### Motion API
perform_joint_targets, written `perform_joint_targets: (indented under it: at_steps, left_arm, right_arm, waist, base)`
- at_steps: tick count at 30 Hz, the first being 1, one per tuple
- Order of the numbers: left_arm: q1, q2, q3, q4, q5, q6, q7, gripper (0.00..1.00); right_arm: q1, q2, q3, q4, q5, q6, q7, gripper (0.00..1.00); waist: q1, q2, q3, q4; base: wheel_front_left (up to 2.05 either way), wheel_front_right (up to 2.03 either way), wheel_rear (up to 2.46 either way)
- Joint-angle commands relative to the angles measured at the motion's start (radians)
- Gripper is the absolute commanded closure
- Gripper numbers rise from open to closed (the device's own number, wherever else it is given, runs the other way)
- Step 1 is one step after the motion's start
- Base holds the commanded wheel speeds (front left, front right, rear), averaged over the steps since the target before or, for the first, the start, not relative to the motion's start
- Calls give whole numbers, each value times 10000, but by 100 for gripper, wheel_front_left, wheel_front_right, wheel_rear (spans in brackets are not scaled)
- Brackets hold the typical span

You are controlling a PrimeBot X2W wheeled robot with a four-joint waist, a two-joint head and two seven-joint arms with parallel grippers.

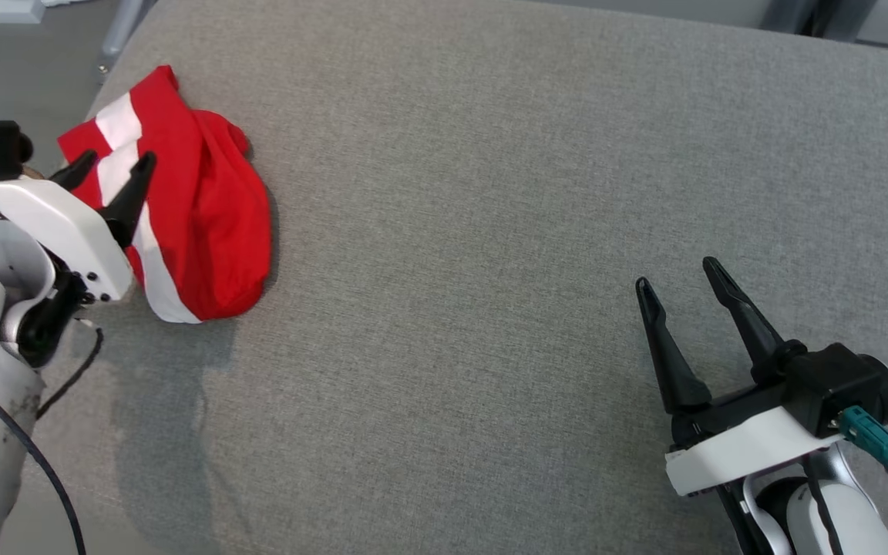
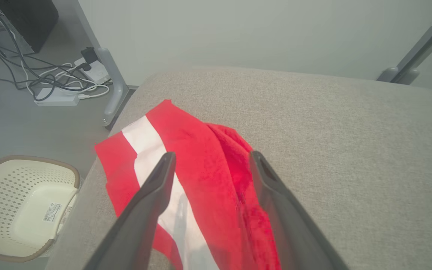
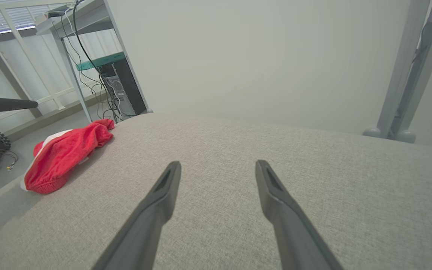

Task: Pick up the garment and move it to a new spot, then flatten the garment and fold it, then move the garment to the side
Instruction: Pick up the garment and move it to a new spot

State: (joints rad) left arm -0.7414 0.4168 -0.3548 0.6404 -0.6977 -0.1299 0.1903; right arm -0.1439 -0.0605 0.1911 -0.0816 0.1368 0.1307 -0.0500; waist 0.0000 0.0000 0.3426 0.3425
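**Red cloth garment with white stripes [image 1: 205, 223] sits at the tips of the left tool [image 1: 119, 160]**

Crumpled into a long bundle, the garment rests on the grey fabric-covered counter [image 1: 490, 193], in its far left corner and close to the left edge. Its long axis runs from that corner back toward the robot, leaning slightly right as it comes nearer, and the white stripes follow the same line.

The left tool's two dark fingers stand moderately apart with nothing between them and point along that axis. In the left wrist view they straddle the red band between a white stripe and the bunched ridge (whether the tips touch the fabric I cannot tell).

The right tool [image 1: 676, 274], long dark fingers on a black-and-white mount, hangs over bare counter at the near right. It is spread wide and empty, well apart from the garment.

The left arm is plainly the nearer one, so the pick-up looks like its job. A pinch across the bundle rather than along it should gather more layers. Open counter lies to the right, the likely way to carry it.

A cream perforated plastic basket [image 2: 13, 195] sits on the floor beyond the left edge, where a loose grip could let the cloth slide off.
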Motion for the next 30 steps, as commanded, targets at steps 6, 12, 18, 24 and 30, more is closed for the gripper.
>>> perform_joint_targets:
  at_steps: [6, 12, 18, 24, 30]
  left_arm:
    - [-1084, 311, -471, 1708, 13, -3, -832, 0]
    - [-1638, 32, -1037, 2937, -299, 0, -1192, 0]
    - [-2117, -251, -1292, 4131, -523, -1, -1521, 0]
    - [-2394, -451, -1574, 5145, -641, -1, -1247, 0]
    - [-2410, -439, -1965, 5011, -937, -1, -1035, 100]
  right_arm:
    - [-191, -96, 103, -279, -177, 2, 147, 0]
    - [-350, -102, 154, -398, -324, 2, 194, 0]
    - [-425, -87, 192, -444, -368, 2, 136, 0]
    - [-493, -66, 227, -392, -372, 2, 104, 0]
    - [-494, -44, 166, -392, -416, 2, 94, 0]
  waist:
    - [0, 0, 676, -482]
    - [0, 0, 1097, -780]
    - [0, 0, 1371, -1004]
    - [0, 0, 1425, -1122]
    - [0, 0, 1411, -1088]
  base:
    - [0, 0, 0]
    - [0, 0, 0]
    - [0, 0, 0]
    - [0, 0, 0]
    - [0, 0, 0]
